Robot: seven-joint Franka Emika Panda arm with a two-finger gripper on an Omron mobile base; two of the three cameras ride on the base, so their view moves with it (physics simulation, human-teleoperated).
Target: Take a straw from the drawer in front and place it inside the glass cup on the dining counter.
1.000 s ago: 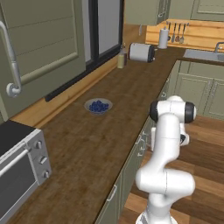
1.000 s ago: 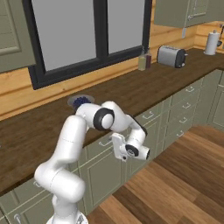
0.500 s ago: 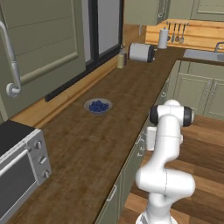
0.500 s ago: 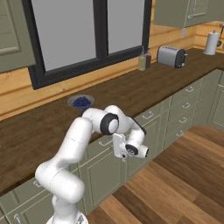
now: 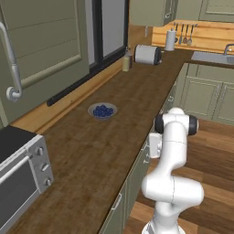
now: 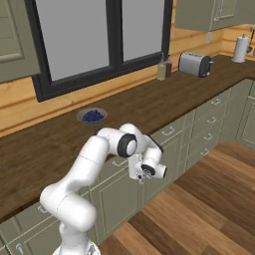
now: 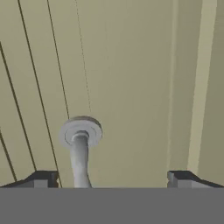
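Note:
The drawer (image 7: 131,87) faces me as a flat sage-green panel, shut, with its silver handle (image 7: 80,148) rising from a round mount. My gripper (image 7: 111,177) is open, one fingertip at each side, and the handle's post stands between them nearer the left tip. In the right base view the gripper (image 6: 138,171) is pressed close to the cabinet front just under the worktop (image 6: 60,144). In the left base view the hand (image 5: 154,145) sits at the counter's edge. The straw, the glass cup and the dining counter are out of view.
A bowl of blueberries (image 5: 102,110) sits mid-worktop. A toaster (image 5: 146,55) and a bottle (image 5: 125,61) stand further along, and a toaster oven (image 5: 18,173) is at the near left. Behind the arm lies open wood floor (image 6: 199,209).
The arm has settled slightly lower and closer to the cabinet front. The jaws stay wide.

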